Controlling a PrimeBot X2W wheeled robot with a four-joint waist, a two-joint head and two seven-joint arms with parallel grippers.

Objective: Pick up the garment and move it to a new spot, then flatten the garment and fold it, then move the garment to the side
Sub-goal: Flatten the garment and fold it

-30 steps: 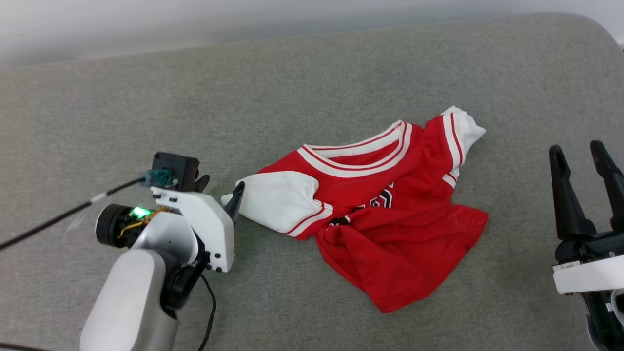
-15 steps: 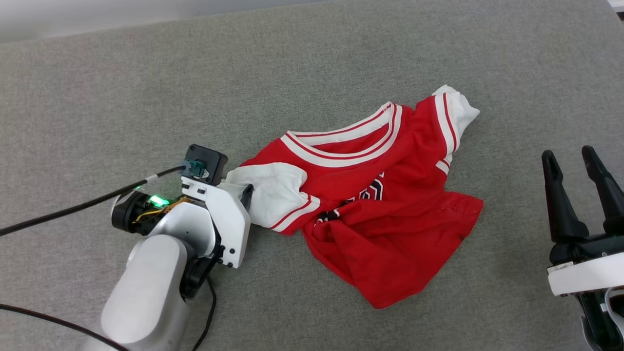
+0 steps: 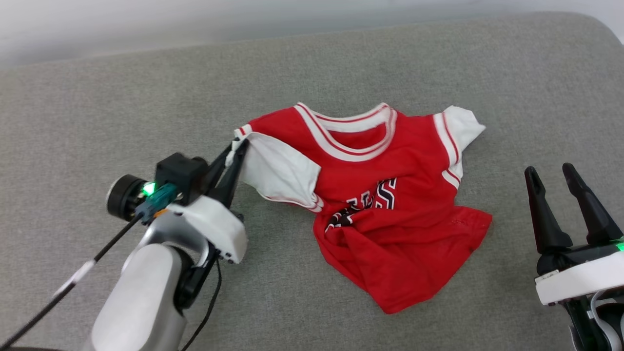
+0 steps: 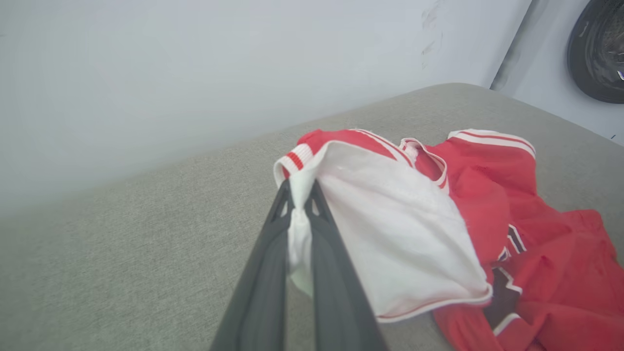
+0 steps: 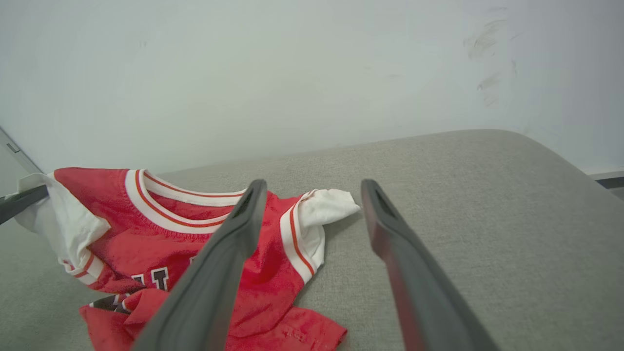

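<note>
Jersey [image 3: 399, 204]: thin red cloth with a slight sheen, white sleeves softer and matt (trim looks ribbed). Grey cushion [image 3: 146, 107] is coarse woven fabric, matt. Right gripper [image 3: 549, 168] fingers are matt dark plastic; wrist shell [image 3: 575, 282] is smooth white plastic.

The crumpled red jersey shirt with white sleeves and striped trim [image 3: 385, 204] lies on grey fabric, one sleeve lifted.

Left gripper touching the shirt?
Touching. The left wrist view shows the left gripper shut on the white sleeve of the shirt, cloth bunched between its jaws.
</note>
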